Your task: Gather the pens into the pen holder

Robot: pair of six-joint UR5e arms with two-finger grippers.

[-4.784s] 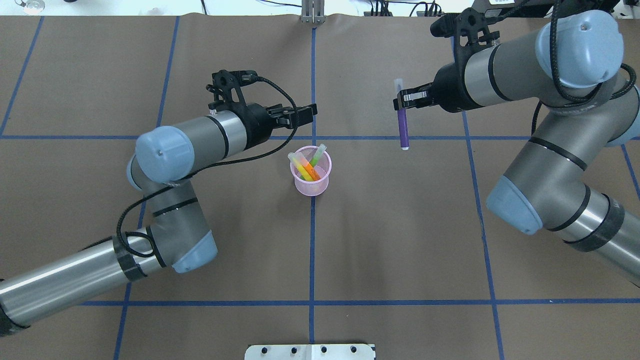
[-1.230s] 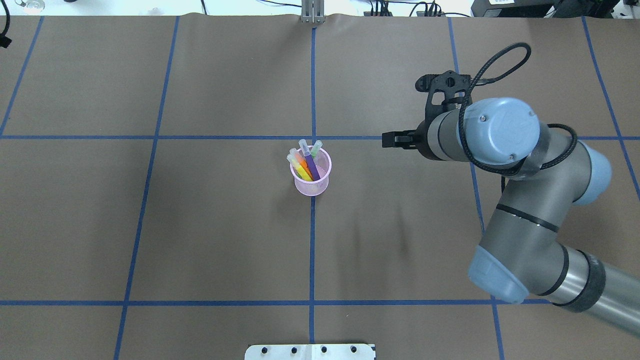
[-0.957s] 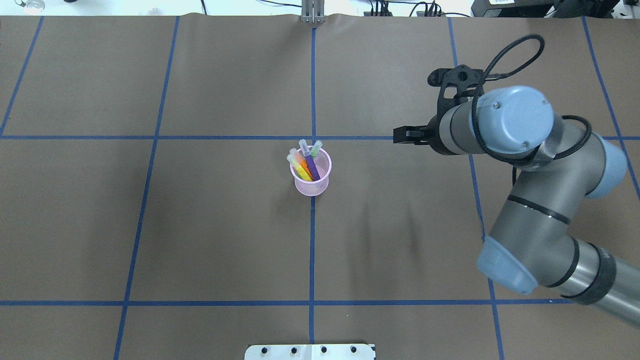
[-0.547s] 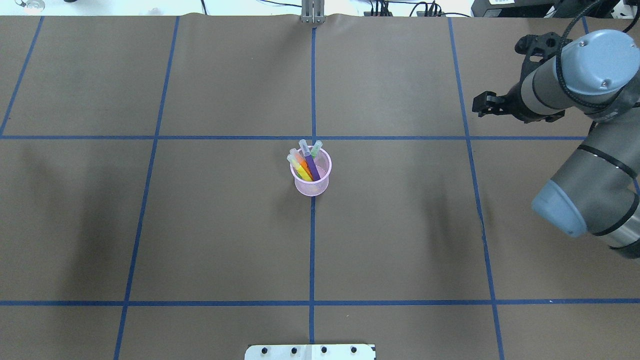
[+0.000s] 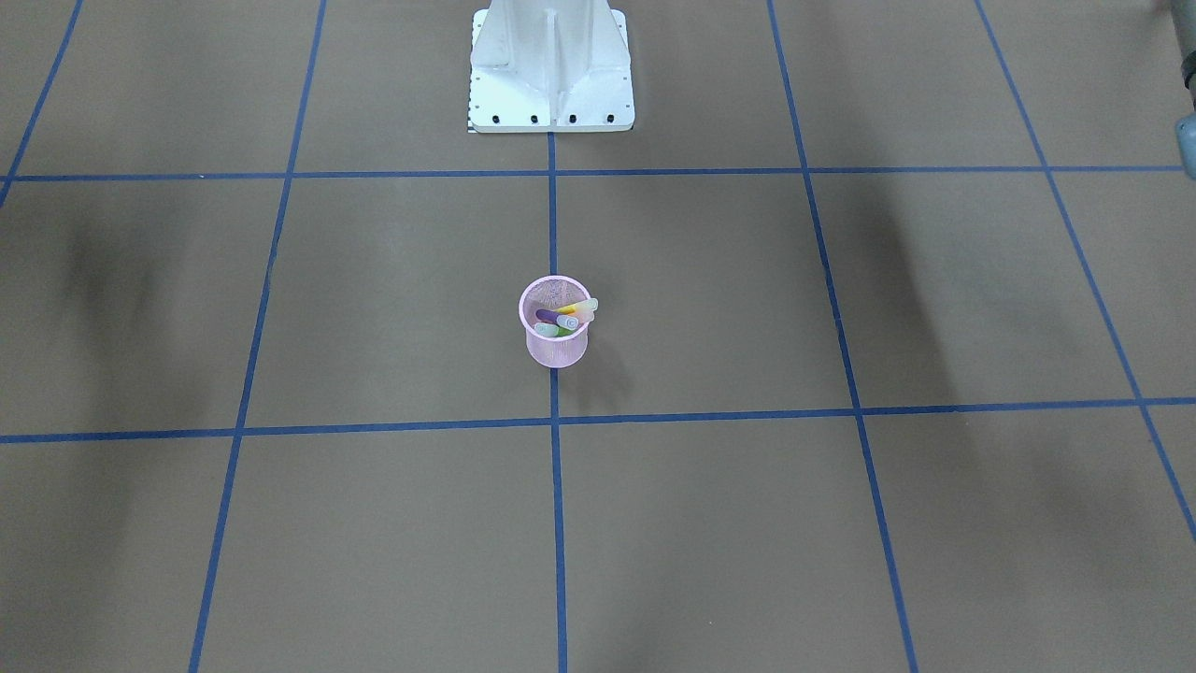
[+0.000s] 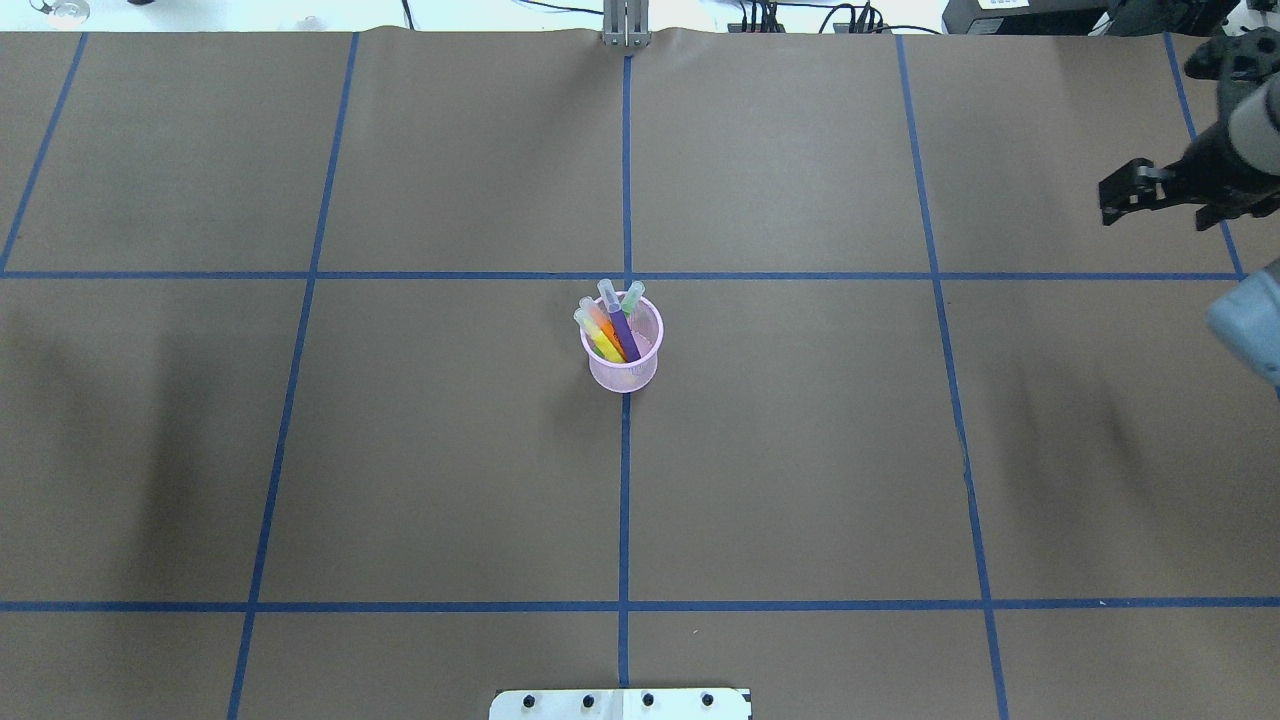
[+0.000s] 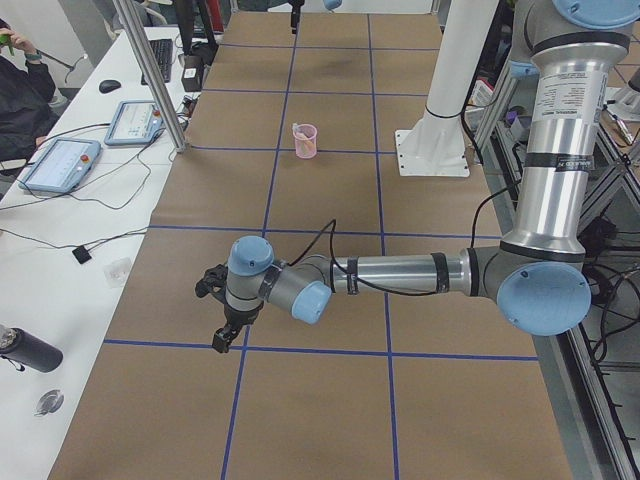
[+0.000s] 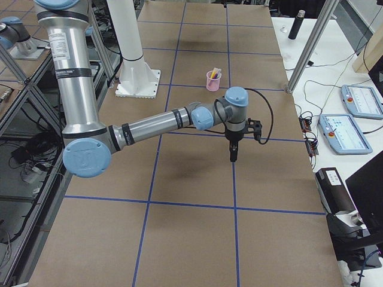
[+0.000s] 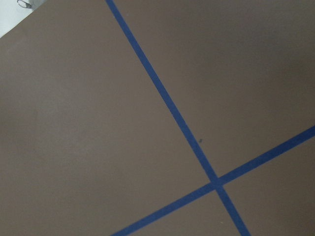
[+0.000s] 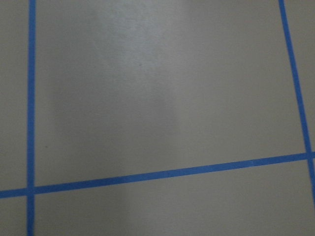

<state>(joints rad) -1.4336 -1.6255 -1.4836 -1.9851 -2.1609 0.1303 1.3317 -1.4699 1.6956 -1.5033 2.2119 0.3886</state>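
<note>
At mid-table, pen holder (image 6: 622, 358) stands far from right tool (image 6: 1110, 200).

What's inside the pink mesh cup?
The pink mesh pen holder holds a purple pen, orange pen, yellow pen and green pen, caps up; their bottom tips are covered.

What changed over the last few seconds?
The purple pen, earlier held by the right gripper, now stands in the pen holder. That gripper withdrew far to the right, the left gripper far to the left. Holder and other three pens stayed put.
</note>
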